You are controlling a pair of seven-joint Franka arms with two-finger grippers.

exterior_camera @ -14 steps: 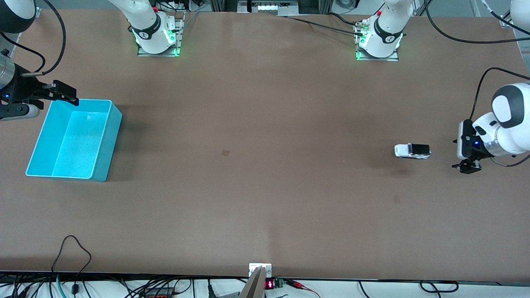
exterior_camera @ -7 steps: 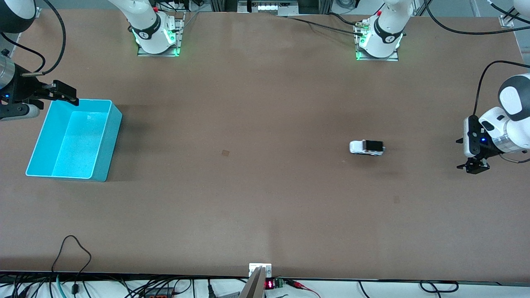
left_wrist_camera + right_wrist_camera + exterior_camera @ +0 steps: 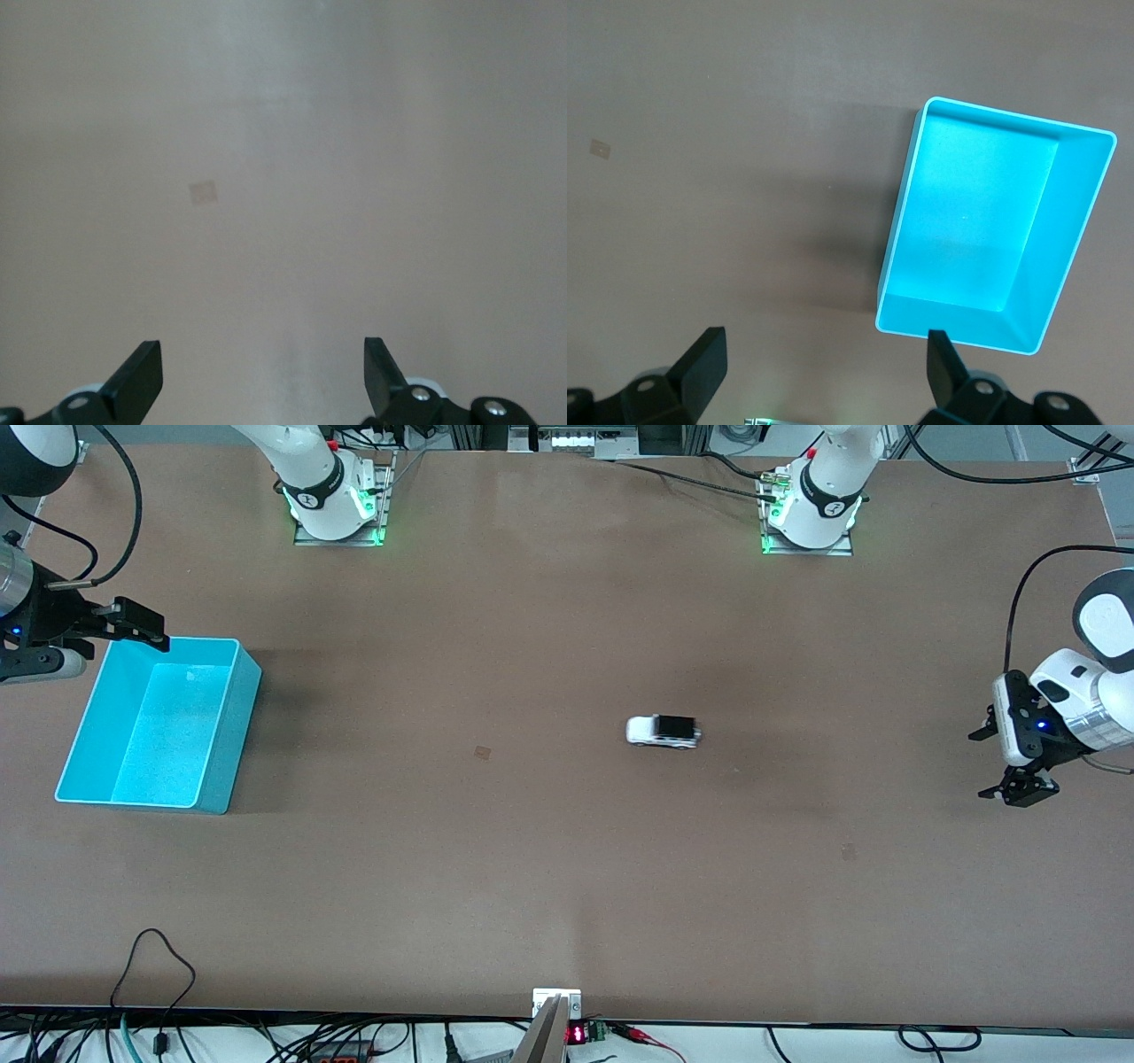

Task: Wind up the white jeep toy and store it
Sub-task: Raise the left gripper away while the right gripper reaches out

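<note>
1. Sitting alone on the bare tabletop (image 3: 567, 886), the jeep (image 3: 663, 731) is lying roughly midway between the two arms' ends, white nose pointing toward the bin (image 3: 221, 726), with nothing touching it.
2. Judging by that, the winding step is looking finished and the storing step is coming up; I can tell from these views that the jeep is rolling toward the bin.
3. Hanging over the tabletop at the left arm's end, the left claw (image 3: 1019, 779) is spread wide and gripping nothing; its wrist view is showing only bare surface between the fingers (image 3: 142, 376).
4. Hovering over the bin's corner at the right arm's end, the right claw (image 3: 133, 622) is also gaping wide and holding nothing, and appears to be waiting.
5. Storing is calling for a claw to come down over the jeep, pinch its narrow body across the sides, and carry it into the bin, which is sitting empty and well apart from the toy.
</note>
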